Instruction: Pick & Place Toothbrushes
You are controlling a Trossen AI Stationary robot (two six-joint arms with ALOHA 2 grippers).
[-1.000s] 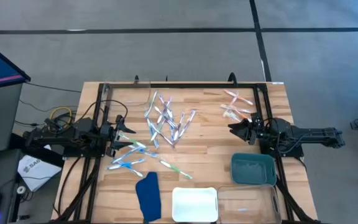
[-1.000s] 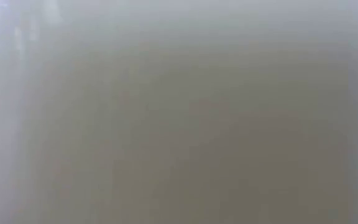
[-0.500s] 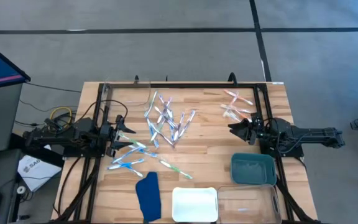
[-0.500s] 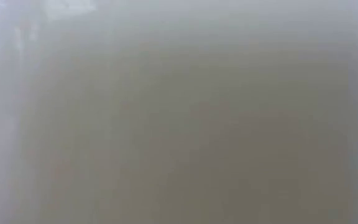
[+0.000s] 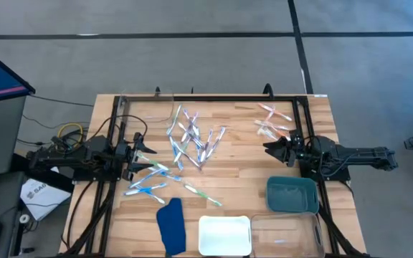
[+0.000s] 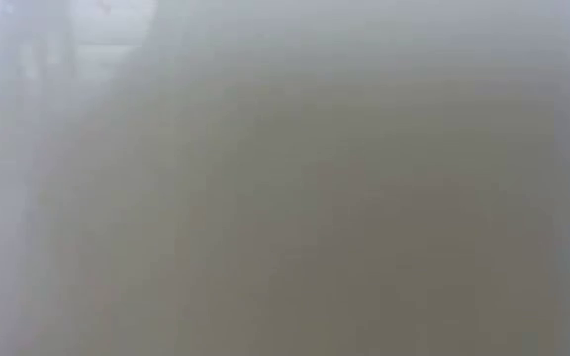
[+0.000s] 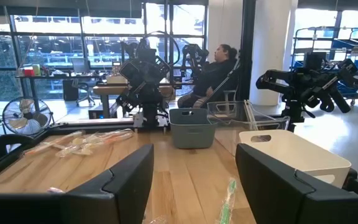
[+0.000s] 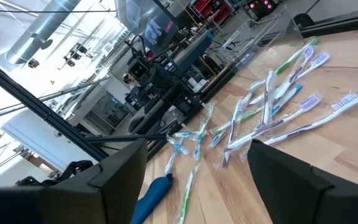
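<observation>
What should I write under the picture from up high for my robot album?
Both grippers, left gripper and right gripper, wait open beside scattered toothbrushes on the wooden table.

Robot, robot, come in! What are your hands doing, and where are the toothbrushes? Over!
Left gripper open, empty, left edge. Right gripper open, empty, right side. Toothbrushes scattered on the table, none picked. Nothing blocking.
</observation>
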